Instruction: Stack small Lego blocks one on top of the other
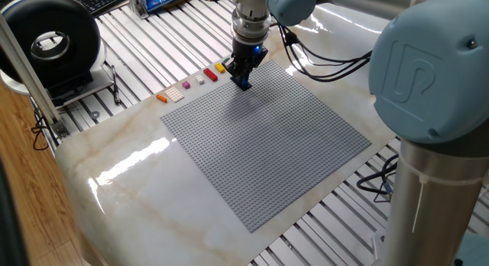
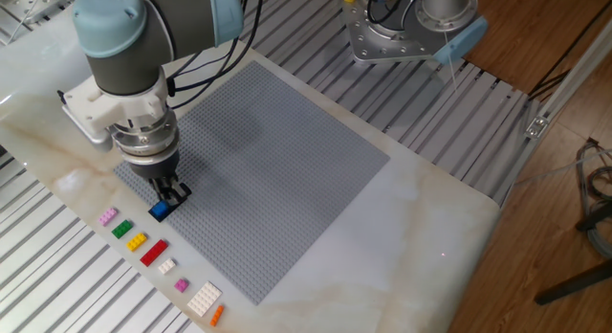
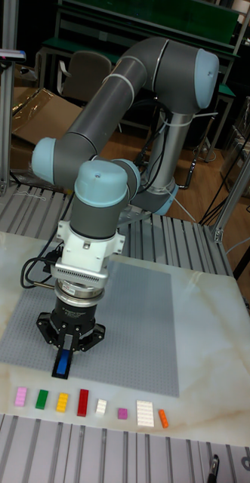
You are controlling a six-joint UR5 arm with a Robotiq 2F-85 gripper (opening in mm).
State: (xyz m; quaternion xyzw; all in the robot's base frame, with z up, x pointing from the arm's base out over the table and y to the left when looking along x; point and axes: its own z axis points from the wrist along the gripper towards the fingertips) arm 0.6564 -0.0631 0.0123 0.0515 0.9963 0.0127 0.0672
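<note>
Tall fixed view: a blue Lego block (image 3: pixel 62 365) is seen clamped between the fingers of the gripper (image 3: pixel 63 361), at the near edge of the grey baseplate (image 3: pixel 132 324); whether it touches the studs cannot be told. In the other fixed view the same block (image 2: pixel 159 210) is held at the plate's edge, beside the row of loose bricks. That row is laid on the marble table (image 3: pixel 208 362) just off the plate: a pink block (image 3: pixel 20 396), a green block (image 3: pixel 41 399), a yellow block (image 3: pixel 62 402), a red block (image 3: pixel 83 402), a small white block (image 3: pixel 101 407), a small pink block (image 3: pixel 122 413), a large white block (image 3: pixel 145 413) and an orange block (image 3: pixel 164 419). Most of the baseplate is left bare. Slatted metal rails (image 2: pixel 57 276) are seen beyond the table's edge.
</note>
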